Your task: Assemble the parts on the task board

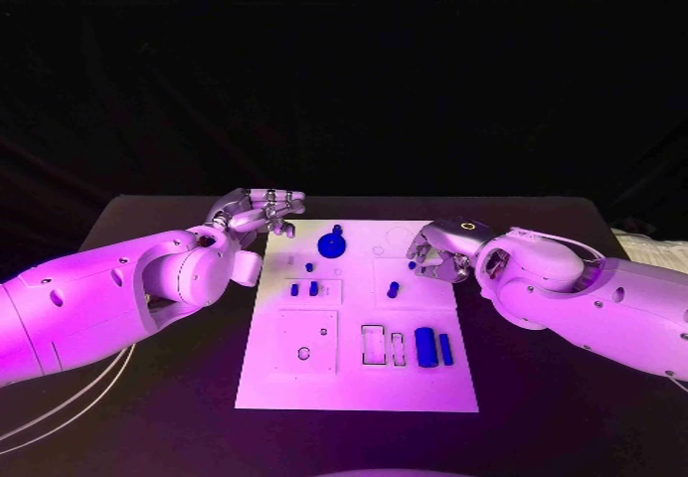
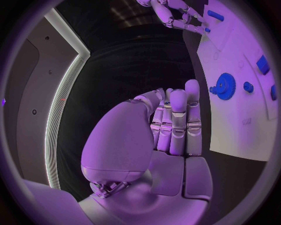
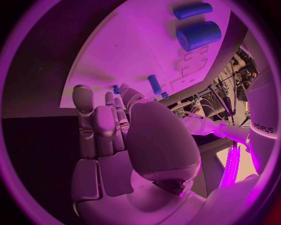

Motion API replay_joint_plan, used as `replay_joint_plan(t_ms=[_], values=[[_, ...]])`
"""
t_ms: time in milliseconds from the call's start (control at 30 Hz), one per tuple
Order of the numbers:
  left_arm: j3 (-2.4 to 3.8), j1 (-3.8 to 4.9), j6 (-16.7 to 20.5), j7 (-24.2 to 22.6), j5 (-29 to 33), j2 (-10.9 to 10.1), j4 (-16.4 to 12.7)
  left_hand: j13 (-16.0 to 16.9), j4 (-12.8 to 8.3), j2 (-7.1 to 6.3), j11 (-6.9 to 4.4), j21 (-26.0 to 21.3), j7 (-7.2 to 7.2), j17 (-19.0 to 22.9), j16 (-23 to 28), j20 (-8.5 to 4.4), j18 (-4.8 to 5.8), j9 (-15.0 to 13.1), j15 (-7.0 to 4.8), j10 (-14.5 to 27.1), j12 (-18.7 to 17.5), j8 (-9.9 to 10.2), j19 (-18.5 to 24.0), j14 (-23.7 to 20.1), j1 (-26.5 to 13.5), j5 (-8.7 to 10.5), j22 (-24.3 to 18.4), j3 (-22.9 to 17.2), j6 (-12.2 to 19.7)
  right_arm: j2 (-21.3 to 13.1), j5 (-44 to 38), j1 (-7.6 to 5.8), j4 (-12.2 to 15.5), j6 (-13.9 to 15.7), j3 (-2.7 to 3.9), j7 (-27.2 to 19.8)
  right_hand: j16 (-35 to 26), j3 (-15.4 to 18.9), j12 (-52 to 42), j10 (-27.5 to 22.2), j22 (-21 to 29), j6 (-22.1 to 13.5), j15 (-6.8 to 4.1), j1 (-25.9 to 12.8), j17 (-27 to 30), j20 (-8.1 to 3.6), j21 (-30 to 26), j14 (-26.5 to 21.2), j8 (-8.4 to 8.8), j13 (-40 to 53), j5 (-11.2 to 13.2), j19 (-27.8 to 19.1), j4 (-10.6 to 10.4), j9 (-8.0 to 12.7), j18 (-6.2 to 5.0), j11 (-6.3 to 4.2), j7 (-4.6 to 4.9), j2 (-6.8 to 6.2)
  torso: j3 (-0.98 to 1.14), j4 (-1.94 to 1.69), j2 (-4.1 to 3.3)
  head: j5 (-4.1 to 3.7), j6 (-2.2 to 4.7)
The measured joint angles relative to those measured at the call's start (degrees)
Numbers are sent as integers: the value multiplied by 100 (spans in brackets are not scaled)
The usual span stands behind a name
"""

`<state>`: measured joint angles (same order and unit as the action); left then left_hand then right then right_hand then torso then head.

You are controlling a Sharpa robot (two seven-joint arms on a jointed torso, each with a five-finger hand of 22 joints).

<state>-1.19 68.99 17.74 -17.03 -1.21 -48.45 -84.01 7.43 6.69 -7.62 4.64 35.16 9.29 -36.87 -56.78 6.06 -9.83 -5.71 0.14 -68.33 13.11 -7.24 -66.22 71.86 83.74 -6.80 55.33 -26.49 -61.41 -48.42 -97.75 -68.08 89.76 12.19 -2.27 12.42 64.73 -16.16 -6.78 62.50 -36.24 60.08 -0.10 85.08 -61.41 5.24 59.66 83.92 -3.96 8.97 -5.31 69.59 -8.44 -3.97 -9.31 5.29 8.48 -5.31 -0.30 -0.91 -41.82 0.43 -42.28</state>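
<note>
The white task board (image 1: 359, 383) lies in the middle of the black table. A blue gear (image 1: 331, 244) (image 2: 225, 84) sits near its far edge. My left hand (image 1: 265, 212) (image 2: 175, 126) hovers at the board's far left corner, fingers side by side and nothing in them. Over the board's right side, my right hand (image 1: 441, 250) (image 3: 111, 126) hovers part open and empty above a small blue part (image 1: 412, 265) (image 3: 116, 88) on the board. A blue peg (image 1: 393, 289) (image 3: 153, 83) stands close by, nearer to me.
A thick blue cylinder (image 1: 425, 347) (image 3: 199, 35) and a slim blue bar (image 1: 444, 348) (image 3: 192, 10) lie on the near right of the board. Two short pegs (image 1: 304, 290) stand left of centre. Rectangular cut-outs (image 1: 373, 344) mark the near middle.
</note>
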Motion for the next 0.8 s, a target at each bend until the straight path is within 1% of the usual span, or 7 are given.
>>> replay_joint_plan(t_ms=[167,267,400,600,633,733,800], values=[[-3,-3,-1,-50,53,1,-28,11,-24,0,6,-34,0,24,5,0,1,6,15,6,39,0,0,-22,0,0,-21,24,0,66,-6,10,-67,-5,0,16,11,-199,0,0,0,0,0,2,0,0,0,0,0,-76,15,0,23,0,0,0,0,2,3,-3,-2,-20,-12],[-5,-5,-4,-62,73,-1,-47,18,-35,0,6,-43,-4,50,23,0,1,10,-1,47,40,0,0,-40,0,0,-38,35,36,102,-6,22,-96,-23,0,24,23,-332,0,72,0,3,0,63,0,0,0,0,0,-131,54,0,63,-12,0,-16,3,64,3,-5,-2,-22,-23],[-6,-6,-8,-68,87,-3,-63,24,-55,0,26,-76,22,71,43,0,2,19,-1,67,40,0,0,-40,0,0,-50,55,62,147,-6,35,-136,-69,0,37,23,-437,0,95,-8,61,0,68,0,0,0,0,0,-177,57,0,100,-18,0,-31,2,69,6,-5,-3,-24,-29],[-8,-7,-14,-69,98,-5,-81,31,-67,0,25,-79,21,105,43,0,2,26,17,90,44,0,0,-59,0,0,-64,67,62,211,-14,53,-199,-157,14,73,83,-586,0,219,-41,174,0,68,-21,10,0,0,-27,-254,78,10,140,-40,0,-72,-59,69,6,-5,-2,-25,-46],[-8,-7,-15,-69,99,-5,-82,38,-82,0,25,-103,32,113,44,0,2,26,17,107,67,0,0,-59,0,0,-70,77,74,222,-18,54,-208,-166,19,78,84,-616,-2,248,-49,202,-1,68,-29,21,0,0,-42,-261,78,20,140,-45,0,-83,-54,69,6,-5,-1,-25,-47],[-8,-7,-17,-69,100,-7,-84,39,-96,0,25,-105,42,122,57,0,2,26,17,107,67,0,0,-59,0,0,-71,63,83,251,-37,55,-233,-193,29,96,89,-657,-32,297,-62,284,-1,67,-33,17,0,0,-45,-291,90,25,134,-62,0,-130,-94,68,5,-5,1,-23,-54],[-8,-8,-17,-68,101,-7,-87,41,-105,0,25,-105,42,135,71,0,2,27,12,107,67,0,0,-64,0,0,-76,72,83,263,-56,57,-244,-211,35,110,99,-670,-32,330,-70,308,-1,27,-43,-1,0,0,-78,-312,101,42,133,-69,0,-125,-102,28,4,-5,2,-21,-55]])
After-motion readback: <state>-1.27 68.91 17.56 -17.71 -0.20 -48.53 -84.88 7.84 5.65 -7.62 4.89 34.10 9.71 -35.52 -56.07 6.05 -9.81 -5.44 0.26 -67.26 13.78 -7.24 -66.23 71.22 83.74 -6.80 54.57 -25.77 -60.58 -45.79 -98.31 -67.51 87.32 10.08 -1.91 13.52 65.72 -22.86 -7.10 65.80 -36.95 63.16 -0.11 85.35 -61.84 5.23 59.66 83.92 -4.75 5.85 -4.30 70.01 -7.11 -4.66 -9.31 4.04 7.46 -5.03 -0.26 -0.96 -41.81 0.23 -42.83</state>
